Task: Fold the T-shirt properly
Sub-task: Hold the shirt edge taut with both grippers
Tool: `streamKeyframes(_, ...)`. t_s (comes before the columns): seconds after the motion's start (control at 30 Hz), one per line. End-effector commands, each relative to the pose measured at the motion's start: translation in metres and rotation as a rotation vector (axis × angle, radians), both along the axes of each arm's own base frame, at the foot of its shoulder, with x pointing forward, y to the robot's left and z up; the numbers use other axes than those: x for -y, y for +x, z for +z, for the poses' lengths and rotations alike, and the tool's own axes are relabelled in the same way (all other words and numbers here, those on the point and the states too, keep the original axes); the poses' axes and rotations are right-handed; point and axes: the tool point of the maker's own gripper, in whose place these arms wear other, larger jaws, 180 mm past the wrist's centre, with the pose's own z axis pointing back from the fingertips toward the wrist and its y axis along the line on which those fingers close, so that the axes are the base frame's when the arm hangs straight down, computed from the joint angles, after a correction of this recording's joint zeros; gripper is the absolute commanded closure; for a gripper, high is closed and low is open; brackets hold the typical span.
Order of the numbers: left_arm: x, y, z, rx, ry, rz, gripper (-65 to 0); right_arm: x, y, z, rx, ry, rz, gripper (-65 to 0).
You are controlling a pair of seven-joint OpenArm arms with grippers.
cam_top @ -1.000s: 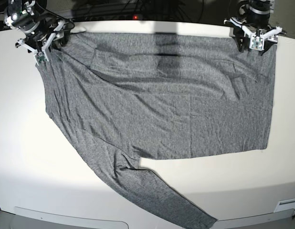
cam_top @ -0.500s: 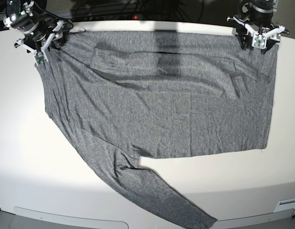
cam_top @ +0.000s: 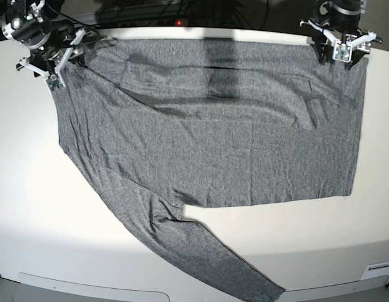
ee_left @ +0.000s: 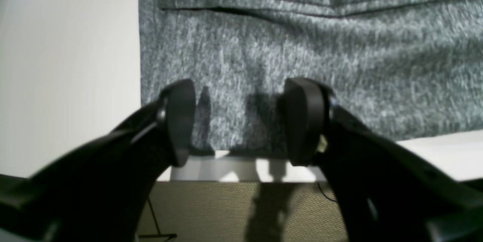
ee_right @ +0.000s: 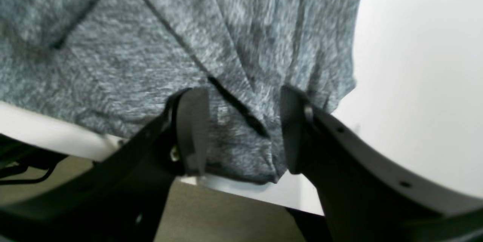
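The heather-grey T-shirt [cam_top: 213, 138] lies spread flat and wrinkled on the white table [cam_top: 295, 245], with one long sleeve [cam_top: 201, 251] running toward the front edge. My left gripper [cam_top: 341, 56] hovers over the shirt's far right corner. In the left wrist view the left gripper [ee_left: 241, 121] is open, with the T-shirt [ee_left: 302, 45] fabric lying below the gap. My right gripper [cam_top: 55, 74] is at the far left corner. In the right wrist view the right gripper [ee_right: 243, 130] is open, its jaws astride a creased corner of the T-shirt [ee_right: 151, 45].
Black cables and a small red light [cam_top: 178, 23] sit just behind the table's far edge. Beige floor [ee_left: 226, 211] shows below that edge in the wrist views. Bare white tabletop surrounds the shirt at the left and front.
My right gripper has drifted slightly toward the table's front edge. Its jaws have opened, and the shirt lies much as before.
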Motion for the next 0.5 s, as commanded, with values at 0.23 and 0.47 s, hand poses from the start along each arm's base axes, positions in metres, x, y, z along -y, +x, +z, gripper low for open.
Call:
streamKeyframes(0.23, -0.003, -0.033, -0.019, -0.153, 0.003, 0.007, -36.5, -0.007, 0.014, 0.022, 0.065, -0.011, 0.033, -30.3)
streamKeyframes(0.47, 0.004, -0.022, -0.009, -0.114, -0.011, -0.003, -36.5, -0.009, 0.015, 0.025, 0.075, -0.011, 0.039, -30.3)
